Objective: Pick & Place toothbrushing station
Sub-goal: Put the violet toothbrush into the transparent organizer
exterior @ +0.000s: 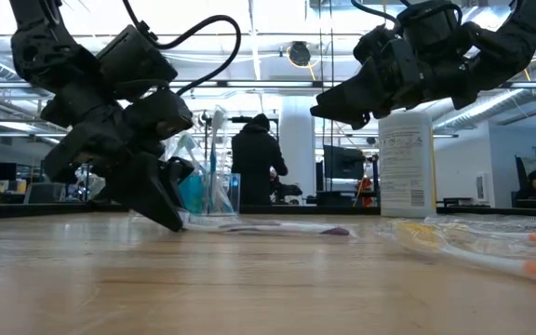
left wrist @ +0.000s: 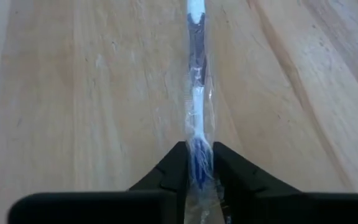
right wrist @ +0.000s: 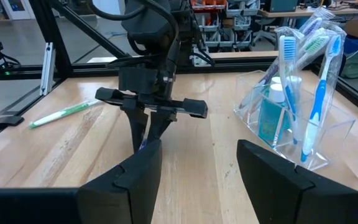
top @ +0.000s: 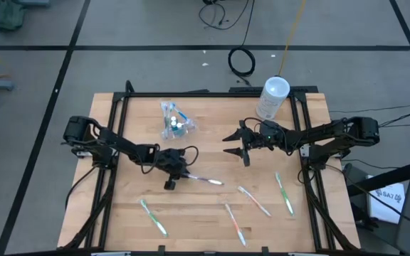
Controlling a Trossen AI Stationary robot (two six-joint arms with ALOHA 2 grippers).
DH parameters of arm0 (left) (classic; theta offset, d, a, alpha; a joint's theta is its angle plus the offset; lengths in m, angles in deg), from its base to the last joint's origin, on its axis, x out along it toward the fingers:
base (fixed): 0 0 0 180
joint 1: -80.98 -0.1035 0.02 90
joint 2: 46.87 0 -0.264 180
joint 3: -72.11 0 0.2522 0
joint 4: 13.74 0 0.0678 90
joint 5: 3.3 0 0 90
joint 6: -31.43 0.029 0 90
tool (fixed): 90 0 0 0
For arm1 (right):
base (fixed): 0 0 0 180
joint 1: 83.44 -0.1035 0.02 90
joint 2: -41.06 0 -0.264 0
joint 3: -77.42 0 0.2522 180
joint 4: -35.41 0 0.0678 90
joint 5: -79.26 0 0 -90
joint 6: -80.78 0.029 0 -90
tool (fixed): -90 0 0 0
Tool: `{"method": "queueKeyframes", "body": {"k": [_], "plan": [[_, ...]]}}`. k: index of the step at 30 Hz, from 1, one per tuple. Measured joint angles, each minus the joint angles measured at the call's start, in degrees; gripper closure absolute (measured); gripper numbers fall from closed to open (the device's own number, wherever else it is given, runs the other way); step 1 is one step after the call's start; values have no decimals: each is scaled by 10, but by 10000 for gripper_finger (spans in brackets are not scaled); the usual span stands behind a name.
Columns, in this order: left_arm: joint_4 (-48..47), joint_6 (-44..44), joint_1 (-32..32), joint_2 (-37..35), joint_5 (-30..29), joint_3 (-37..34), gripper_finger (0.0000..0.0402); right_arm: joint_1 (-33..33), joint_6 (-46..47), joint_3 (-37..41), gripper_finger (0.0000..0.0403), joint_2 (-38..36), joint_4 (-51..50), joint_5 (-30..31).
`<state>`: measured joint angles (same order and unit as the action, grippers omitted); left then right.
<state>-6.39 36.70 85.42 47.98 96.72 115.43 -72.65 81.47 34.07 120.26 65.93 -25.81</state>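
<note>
My left gripper (top: 182, 173) is down at the table's middle left, shut on a wrapped white-and-purple toothbrush (top: 205, 180) that lies on the wood toward the right. It also shows in the low view (exterior: 170, 219). My right gripper (top: 237, 146) hangs open and empty above the table's middle (exterior: 342, 104), its fingers (right wrist: 143, 171) facing the left gripper (right wrist: 151, 121). A clear plastic holder (top: 175, 119) stands on the far middle of the table, holding blue toothbrushes and teal tubes (right wrist: 271, 118). Several more toothbrushes lie near the front edge (top: 153, 217) (top: 253, 200). My left gripper pinches the toothbrush's blue bristle end (left wrist: 197, 163), inside its clear wrapper, between its two fingers. The fingers slant down from the table's left and lie along the brush. The rest of the brush (left wrist: 195, 74) lies flat on the table, pointing away from the gripper.
A large whitish canister (top: 272, 98) stands at the far right of the table, behind my right arm. Loose toothbrushes (top: 235, 222) (top: 285, 193) lie at the front right. Black frame rails (top: 109, 142) run along the table's sides. A person (exterior: 257, 158) stands in the room beyond.
</note>
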Motion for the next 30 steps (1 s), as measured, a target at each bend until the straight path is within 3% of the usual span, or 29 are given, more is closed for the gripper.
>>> {"method": "queueKeyframes", "body": {"k": [4,10,13,19,26,30], "plan": [[13,-5,-1,0,4,0,353,0,-3,0,202,0,0,0],[-42,57,10,-7,-24,40,335,0,-5,0,202,0,0,0],[-149,97,25,-22,-75,88,339,0,-5,0,202,0,0,0],[-445,164,58,-72,-242,211,356,0,-12,0,202,0,-7,0],[-667,272,64,-114,-316,354,343,0,-24,0,202,0,-9,0],[-785,335,64,-114,-391,442,355,0,-24,0,202,0,-9,0]]}}
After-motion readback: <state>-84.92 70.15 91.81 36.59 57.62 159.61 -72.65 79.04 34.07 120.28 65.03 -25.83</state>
